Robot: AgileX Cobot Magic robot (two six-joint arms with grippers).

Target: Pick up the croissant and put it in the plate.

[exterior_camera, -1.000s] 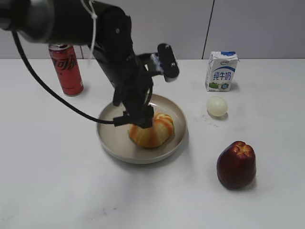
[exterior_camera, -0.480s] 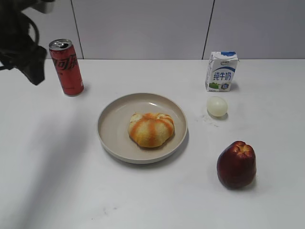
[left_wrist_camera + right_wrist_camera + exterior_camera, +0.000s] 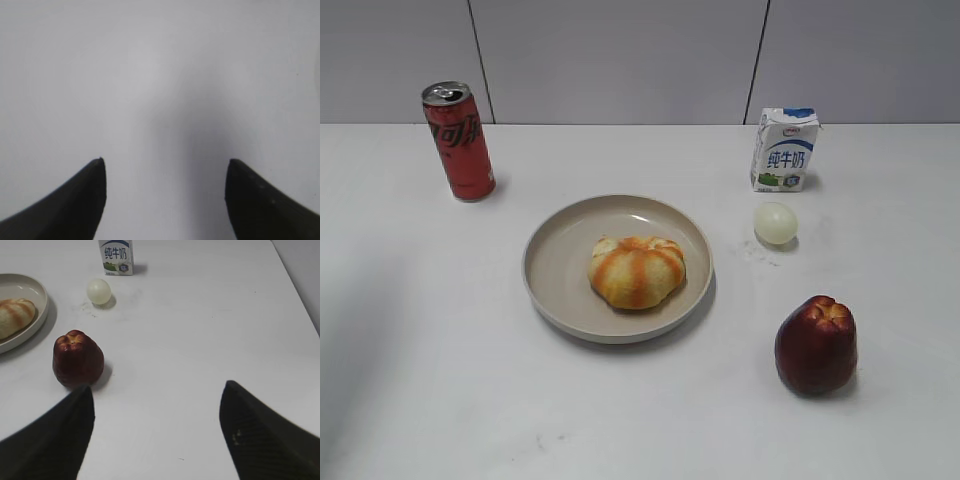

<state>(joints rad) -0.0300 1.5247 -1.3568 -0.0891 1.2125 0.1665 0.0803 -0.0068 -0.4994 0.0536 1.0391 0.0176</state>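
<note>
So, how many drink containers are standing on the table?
2: the red soda can at the back left, and the milk carton at the back right, behind the pale ball. None seems hidden.

A red soda can (image 3: 458,140) stands upper left on the white worktop (image 3: 440,380). A milk carton (image 3: 784,149) stands upper right, a pale ball (image 3: 775,223) just below it. A dark red apple (image 3: 816,345) sits lower right.

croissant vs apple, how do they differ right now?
The croissant is pale yellow with orange-brown stripes; the apple is dark red. The croissant lies low and wide inside the plate; the apple stands taller, directly on the table, right of the plate. Both sit untouched, no pincer near either.
</note>
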